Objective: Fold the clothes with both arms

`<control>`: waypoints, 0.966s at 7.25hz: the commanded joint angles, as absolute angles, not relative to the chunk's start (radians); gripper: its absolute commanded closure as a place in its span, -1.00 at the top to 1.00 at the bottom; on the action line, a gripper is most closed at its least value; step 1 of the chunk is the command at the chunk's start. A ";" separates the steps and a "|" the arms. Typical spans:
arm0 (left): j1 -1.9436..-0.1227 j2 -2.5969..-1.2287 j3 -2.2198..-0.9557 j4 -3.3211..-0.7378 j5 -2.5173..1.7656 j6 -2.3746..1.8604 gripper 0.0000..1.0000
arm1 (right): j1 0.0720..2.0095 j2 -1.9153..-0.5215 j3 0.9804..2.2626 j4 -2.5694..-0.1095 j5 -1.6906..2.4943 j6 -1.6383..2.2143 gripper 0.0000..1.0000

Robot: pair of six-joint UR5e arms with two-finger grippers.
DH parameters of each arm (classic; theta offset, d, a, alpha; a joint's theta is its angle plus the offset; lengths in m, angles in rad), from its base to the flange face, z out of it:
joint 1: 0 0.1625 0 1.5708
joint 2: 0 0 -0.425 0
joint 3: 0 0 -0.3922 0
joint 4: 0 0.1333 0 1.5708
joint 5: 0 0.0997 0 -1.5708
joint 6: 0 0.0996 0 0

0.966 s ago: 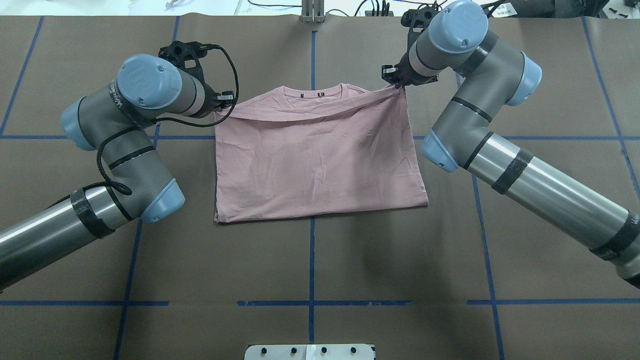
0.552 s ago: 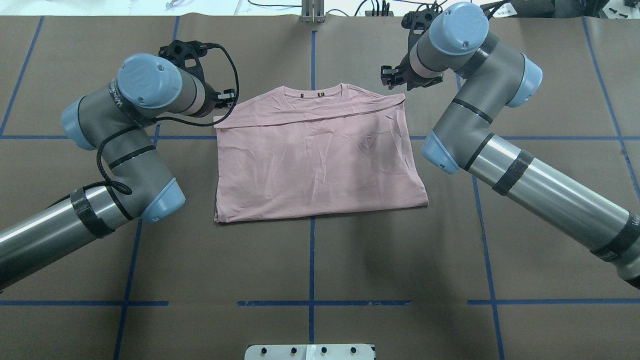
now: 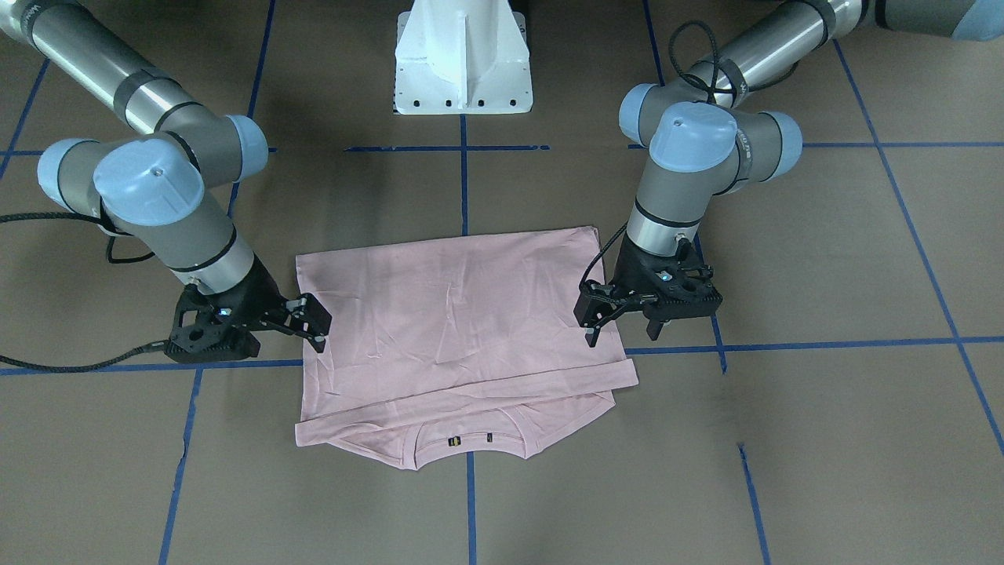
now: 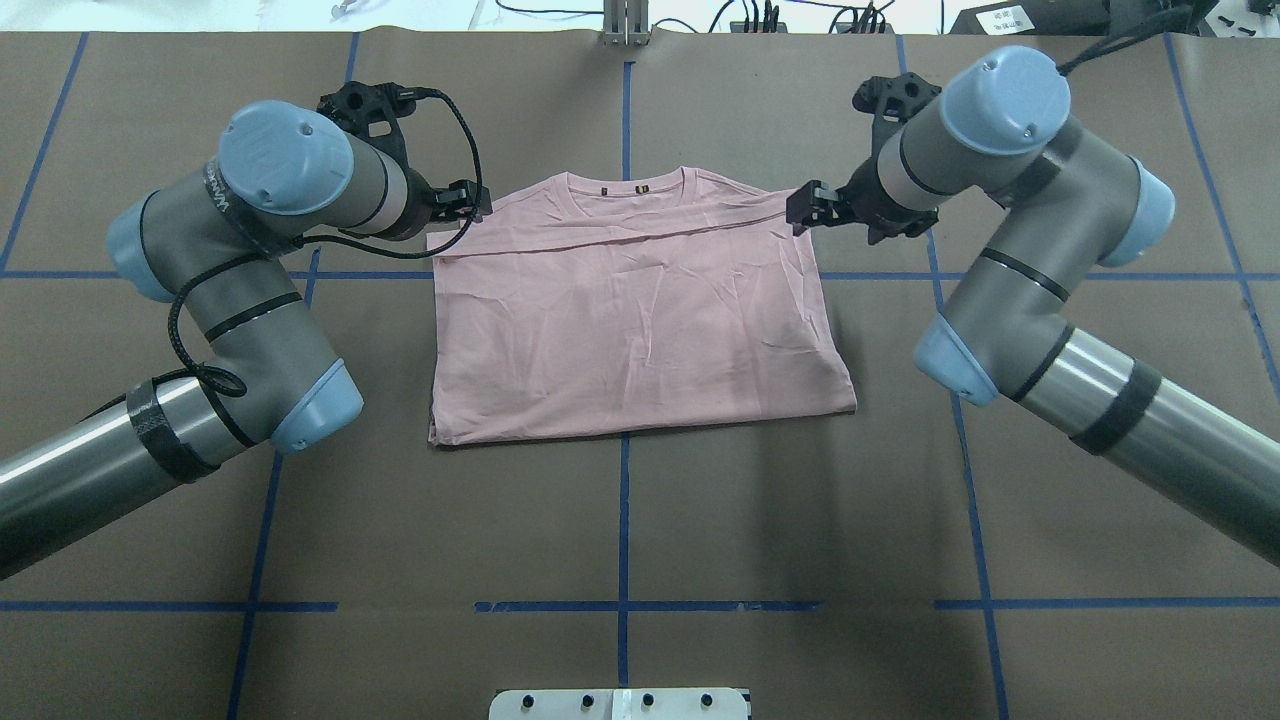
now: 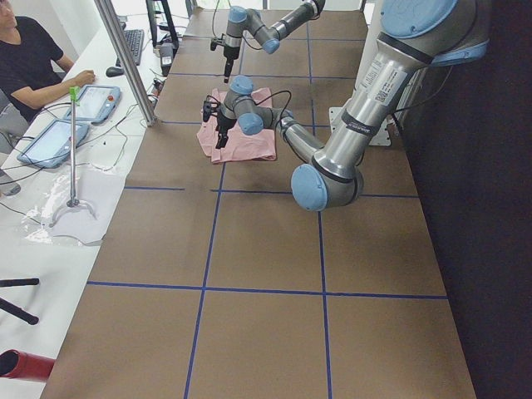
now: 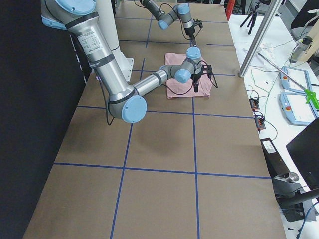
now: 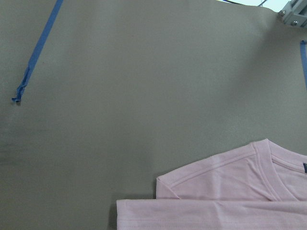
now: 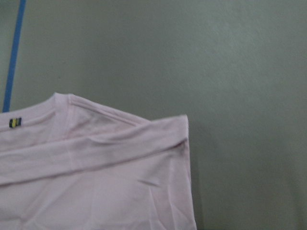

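The pale pink T-shirt (image 4: 640, 320) lies flat on the brown table, folded with its lower part laid up toward the collar. Its plain side is up, so the Snoopy print is hidden. The collar label (image 3: 471, 442) shows at the far edge. My left gripper (image 4: 472, 200) hovers open and empty at the shirt's far left corner; it also shows in the front view (image 3: 590, 320). My right gripper (image 4: 808, 208) hovers open and empty at the far right corner, and shows in the front view (image 3: 312, 322). Both wrist views show only shirt corners (image 7: 230, 196) (image 8: 96, 167), no fingers.
The white pedestal base (image 3: 463, 71) stands at the robot's side of the table. Blue tape lines (image 4: 622, 500) grid the brown cover. A metal post (image 4: 625, 25) stands at the far edge. An operator (image 5: 33, 58) sits with tablets beyond the far side.
The right gripper let go of the shirt's far right corner and moved right and back. The left gripper also released its corner. The folded edge dropped flat.
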State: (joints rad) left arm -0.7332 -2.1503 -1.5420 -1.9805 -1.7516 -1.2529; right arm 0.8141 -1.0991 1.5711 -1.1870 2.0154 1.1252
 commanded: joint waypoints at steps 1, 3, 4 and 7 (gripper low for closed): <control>-0.733 -2.122 -1.601 -1.977 -1.784 -1.252 1.00 | 0.746 -1.196 1.709 -1.299 2.031 1.262 1.00; -0.732 -2.092 -1.649 -1.977 -1.792 -1.253 1.00 | 0.628 -1.190 1.704 -1.299 1.938 1.341 1.00; -0.732 -2.089 -1.649 -1.977 -1.792 -1.253 1.00 | 0.599 -1.184 1.694 -1.301 1.909 1.341 1.00; -0.729 -2.091 -1.658 -1.979 -1.792 -1.258 1.00 | 0.601 -1.213 1.701 -1.301 1.914 1.341 1.00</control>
